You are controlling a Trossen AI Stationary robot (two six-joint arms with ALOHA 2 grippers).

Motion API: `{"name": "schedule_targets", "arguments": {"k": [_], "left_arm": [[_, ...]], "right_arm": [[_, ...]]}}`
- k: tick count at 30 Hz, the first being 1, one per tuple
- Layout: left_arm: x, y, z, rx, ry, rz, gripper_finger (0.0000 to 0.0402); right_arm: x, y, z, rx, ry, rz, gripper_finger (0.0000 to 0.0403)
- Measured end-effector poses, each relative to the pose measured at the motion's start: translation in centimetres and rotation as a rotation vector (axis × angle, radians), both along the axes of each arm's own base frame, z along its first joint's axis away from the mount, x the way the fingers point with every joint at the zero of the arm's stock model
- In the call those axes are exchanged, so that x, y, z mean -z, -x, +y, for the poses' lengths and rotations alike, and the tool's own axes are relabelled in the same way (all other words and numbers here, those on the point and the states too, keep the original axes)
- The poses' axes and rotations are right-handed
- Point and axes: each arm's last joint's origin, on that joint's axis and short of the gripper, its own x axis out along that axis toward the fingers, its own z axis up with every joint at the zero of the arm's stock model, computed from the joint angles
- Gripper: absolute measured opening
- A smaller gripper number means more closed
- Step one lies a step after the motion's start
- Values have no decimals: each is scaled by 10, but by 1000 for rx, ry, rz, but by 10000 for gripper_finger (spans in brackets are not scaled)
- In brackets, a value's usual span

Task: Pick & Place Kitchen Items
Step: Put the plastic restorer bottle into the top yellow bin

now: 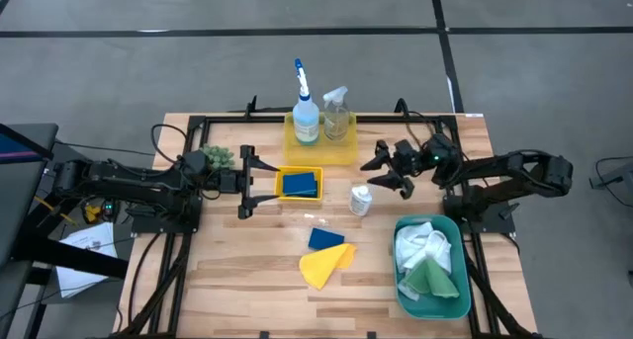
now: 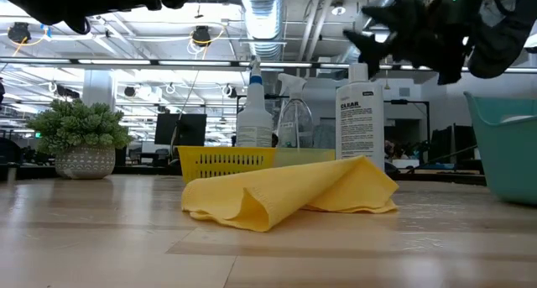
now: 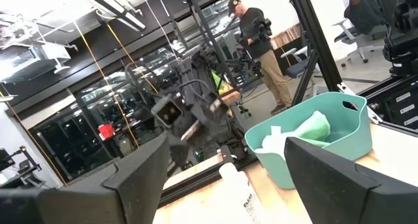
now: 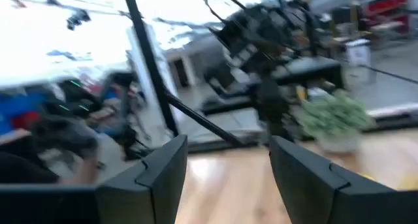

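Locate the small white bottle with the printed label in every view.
High view: small white labelled bottle stands mid-table, left of the teal plastic bin.
Low view: right of centre, behind the yellow cloth.
Left wrist view: bottom centre, beside the bin.
Right wrist view: not in it.
Shared landmark: the teal bin.

Two dark, jointed arms on black tube frames, hung with cables.

The matte-black, thick-linked left arm ends in a black two-finger left gripper with long, flat, slab-like fingers; the left wrist view shows those fingers as broad charcoal plates with bevelled edges. Black cables loop from its base, with a yellow-orange wire tucked beside it. The equally black right arm has chunky rounded joints, and a small green light glows at its wrist. Its black two-finger right gripper carries angular, pointed fingers, seen in the right wrist view as smooth dark-grey wedges.
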Motion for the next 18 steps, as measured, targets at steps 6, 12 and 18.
{"name": "schedule_targets", "arguments": {"k": [6, 12, 18], "left_arm": [[0, 0, 0, 0, 0, 0, 298], [0, 0, 0, 0, 0, -1, 298], [0, 0, 0, 0, 0, 0, 298]], "right_arm": [[-38, 5, 5, -128, -26, -159, 209], [-73, -10, 5, -263, 36, -162, 199], [-111, -31, -5, -232, 21, 112, 186]]}}
